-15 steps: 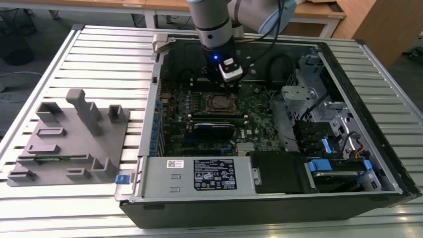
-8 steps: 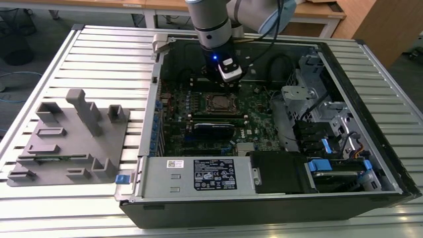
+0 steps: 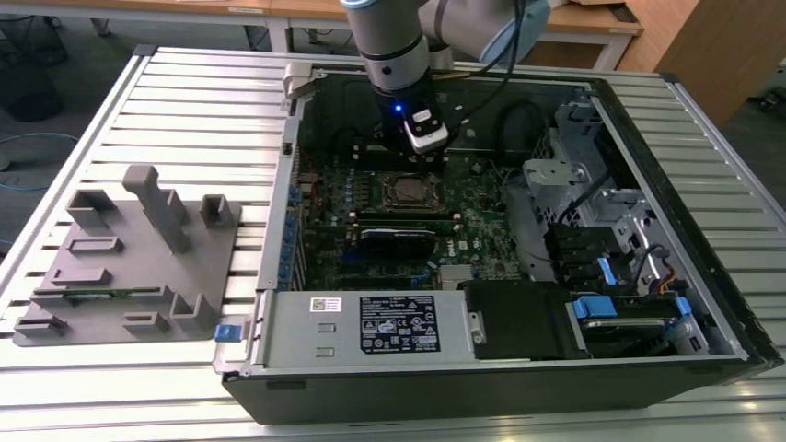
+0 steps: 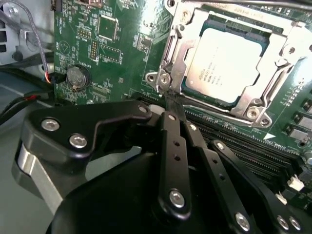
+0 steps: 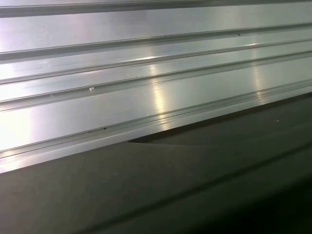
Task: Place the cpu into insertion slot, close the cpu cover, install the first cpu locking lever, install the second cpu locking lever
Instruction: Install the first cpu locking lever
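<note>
Green motherboard (image 4: 122,53), silver-grey cpu (image 4: 229,63) under framed cpu cover (image 4: 183,53)

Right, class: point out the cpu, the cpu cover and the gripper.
cpu (image 4: 229,61): second wrist view, middle of its silver-grey top.
cpu cover (image 4: 176,48): second wrist view, a side bar of the silvery frame.
gripper (image 4: 170,105): second wrist view, at the black fingertips.

The cpu (image 4: 228,63), a flat square chip with a dull silver-grey top, lies seated level in the insertion slot (image 4: 222,22), a square socket on the green circuit board; in the exterior view the slot (image 3: 404,191) sits near the middle of the board. The cpu cover (image 4: 273,85), a thin silvery metal frame with a square central cut-out, lies closed down flat around the chip, its edges overlapping the chip's border
</note>
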{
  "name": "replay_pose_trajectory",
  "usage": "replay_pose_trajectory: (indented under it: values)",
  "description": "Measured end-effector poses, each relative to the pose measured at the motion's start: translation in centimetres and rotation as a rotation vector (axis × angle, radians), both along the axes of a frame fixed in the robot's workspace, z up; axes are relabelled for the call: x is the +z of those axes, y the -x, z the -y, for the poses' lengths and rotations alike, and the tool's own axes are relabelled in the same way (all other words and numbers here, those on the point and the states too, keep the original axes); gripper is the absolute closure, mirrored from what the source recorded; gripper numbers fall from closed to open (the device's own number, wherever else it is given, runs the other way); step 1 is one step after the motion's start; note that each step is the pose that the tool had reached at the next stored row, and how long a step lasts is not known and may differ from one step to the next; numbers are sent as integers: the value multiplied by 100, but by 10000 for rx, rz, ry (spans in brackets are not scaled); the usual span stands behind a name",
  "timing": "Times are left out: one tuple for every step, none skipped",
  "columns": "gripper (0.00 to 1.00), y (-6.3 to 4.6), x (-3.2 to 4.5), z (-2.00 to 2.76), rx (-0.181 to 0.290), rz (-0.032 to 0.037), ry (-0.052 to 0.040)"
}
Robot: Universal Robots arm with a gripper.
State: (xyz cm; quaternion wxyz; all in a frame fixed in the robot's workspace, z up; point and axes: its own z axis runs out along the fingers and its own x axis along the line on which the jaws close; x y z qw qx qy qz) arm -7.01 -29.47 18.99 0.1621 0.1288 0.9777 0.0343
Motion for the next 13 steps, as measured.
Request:
replay_pose_trajectory:
  values:
    - [89,0,0,0,0,1,-2]
    - [89,0,-1,0,0,3,-4]
    - [89,1,0,0,-1,3,-5]
    - [89,0,6,0,-1,5,-8]
    - [89,0,17,-1,-1,3,-8]
    - [89,0,33,0,-1,2,-4]
    - [89,1,51,0,-1,1,-3]
    - [89,1,70,0,-1,2,-4]
    - [89,1,92,0,-2,3,-5]
    - [89,1,114,0,-2,2,-3]
    - [89,1,134,0,-2,2,-3]
    - [89,1,151,0,-2,1,-3]
    - [89,1,165,0,-1,2,-3]
